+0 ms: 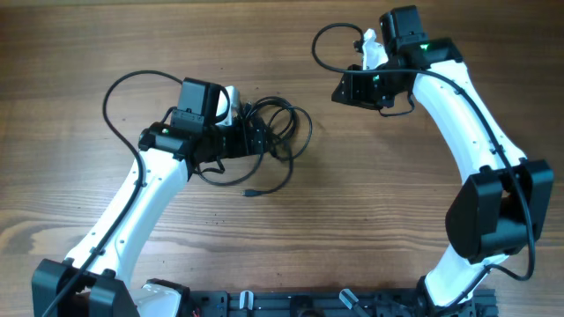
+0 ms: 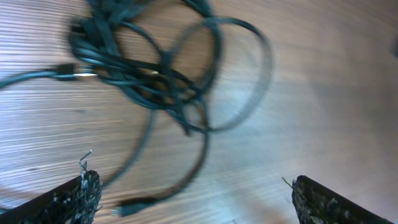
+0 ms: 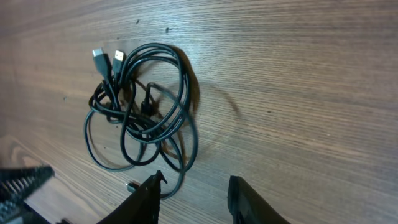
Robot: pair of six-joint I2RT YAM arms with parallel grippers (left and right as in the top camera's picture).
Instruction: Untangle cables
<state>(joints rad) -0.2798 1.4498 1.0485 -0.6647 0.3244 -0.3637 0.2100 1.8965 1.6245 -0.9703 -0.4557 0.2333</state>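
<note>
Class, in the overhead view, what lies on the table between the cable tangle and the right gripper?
Nothing: only bare wooden table separates the cables from the right gripper, seen overhead.

A flat brown wood-grain worktop point(image 1: 370, 220) fills every view. Its grain runs left to right, evenly lit, with soft shadows.

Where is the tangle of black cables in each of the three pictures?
Overhead: cables just left of centre.
Left wrist: cables upper left, blurred.
Right wrist: cables left of centre.
Shared landmark: the wooden table they lie on.
</note>
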